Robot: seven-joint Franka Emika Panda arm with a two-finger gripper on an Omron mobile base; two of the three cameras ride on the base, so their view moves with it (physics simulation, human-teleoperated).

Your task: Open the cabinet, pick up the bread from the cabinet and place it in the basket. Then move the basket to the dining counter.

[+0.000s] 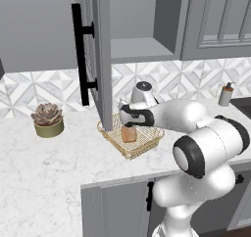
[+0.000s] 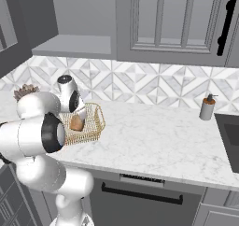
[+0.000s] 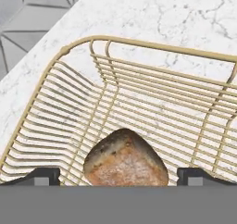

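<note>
The gold wire basket [image 1: 143,146] [image 2: 96,123] [image 3: 152,45] sits on the marble worktop, just in front of the open cabinet door [image 1: 98,50]. The golden-brown bread [image 1: 129,133] [image 2: 76,123] [image 3: 125,158] stands inside the basket, near one side. My gripper [image 1: 129,127] [image 2: 78,115] [image 3: 118,176] hovers right over the bread, pointing down. It is open, with a dark fingertip [image 3: 44,176] well clear of the roll on each side. Behind the swung-out door with its black bar handle [image 1: 81,55], the cabinet shelf [image 1: 142,50] [image 2: 74,45] is bare.
A potted succulent [image 1: 47,119] [image 2: 23,92] stands left of the basket. A soap dispenser [image 1: 226,94] [image 2: 207,108] and the sink edge [image 2: 231,131] are off to the right. The open door hangs close above the basket's left side. A closed glass-paned cabinet [image 2: 172,19] hangs to the right.
</note>
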